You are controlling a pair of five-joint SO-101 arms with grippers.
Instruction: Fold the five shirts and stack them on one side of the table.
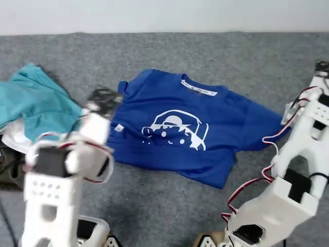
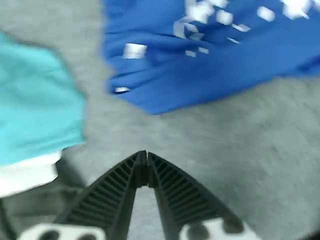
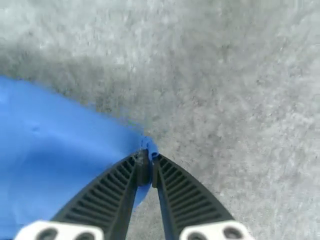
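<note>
A blue shirt (image 1: pixel 180 128) with a white print lies spread face up in the middle of the grey table; its hem and side also appear in the left wrist view (image 2: pixel 200 60). My left gripper (image 2: pixel 146 156) is shut and holds nothing, hovering over bare table just off the shirt's left side (image 1: pixel 103 100). My right gripper (image 3: pixel 148 159) is shut on the edge of the blue shirt's sleeve (image 3: pixel 55 165) at the table's right side. A teal shirt (image 1: pixel 33 105) lies crumpled at the far left.
Under the teal shirt (image 2: pixel 35 105) sit a white garment (image 1: pixel 15 140) and a dark one (image 1: pixel 7 172), forming a pile at the left edge. The right arm (image 1: pixel 308 128) stands tall by the right edge. Grey table surface (image 1: pixel 154 206) lies in front of the shirt.
</note>
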